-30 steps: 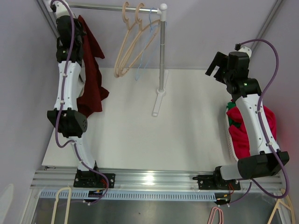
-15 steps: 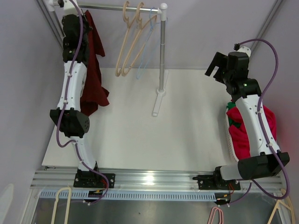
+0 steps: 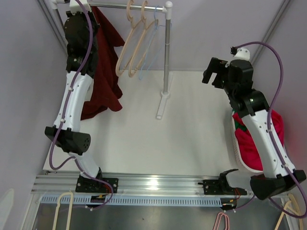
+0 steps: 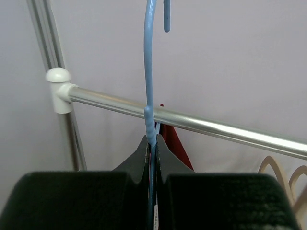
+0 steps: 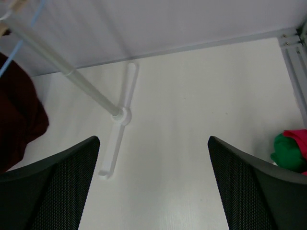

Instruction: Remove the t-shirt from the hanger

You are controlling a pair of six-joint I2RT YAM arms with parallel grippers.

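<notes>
A dark red t-shirt hangs on a blue hanger at the left end of the rack's rail. My left gripper is up at the rail and is shut on the hanger's neck. The hook rises in front of the rail and well above it. Only a sliver of the shirt shows there. My right gripper is open and empty above the table's right half. The shirt's edge shows at its left.
Beige hangers and a thin blue hanger hang empty on the rail's right part. The rack's post and foot stand mid-table. A pile of red and green clothes lies at the right edge.
My left arm has risen and stretched toward the rail, and the shirt has swung right and forward. My right arm has moved left and forward over the table.
</notes>
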